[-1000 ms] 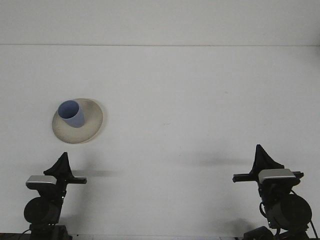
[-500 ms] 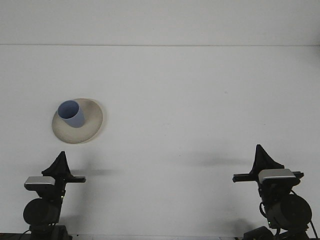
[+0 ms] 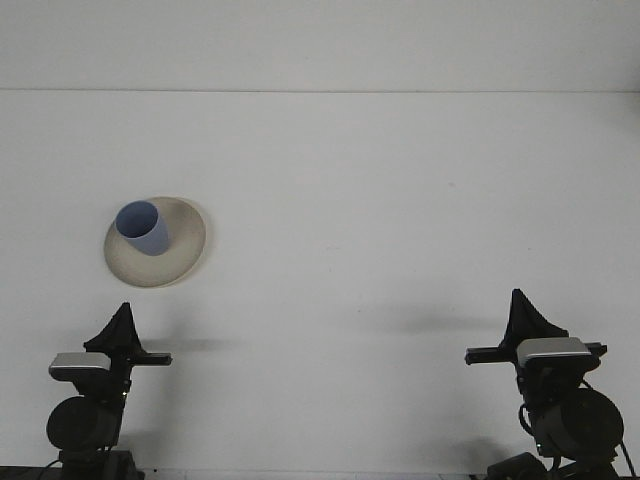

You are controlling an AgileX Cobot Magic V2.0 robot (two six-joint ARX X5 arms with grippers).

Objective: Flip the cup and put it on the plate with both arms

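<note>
A wide white table (image 3: 400,200) is filling almost the whole view. Behind the table's far edge, a plain white wall (image 3: 320,40) is rising. Soft even light is falling, leaving faint shadows on the table.

Matt blue cup (image 3: 143,228), speckled matt plate (image 3: 180,256).

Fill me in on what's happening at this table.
Nothing is being handled right now. A blue cup stands mouth-up on a beige plate at the left of the white table. The left hand and right hand sit low at the near edge, both apart from the cup and plate. By how things lie, the flip-and-place job looks finished.
</note>
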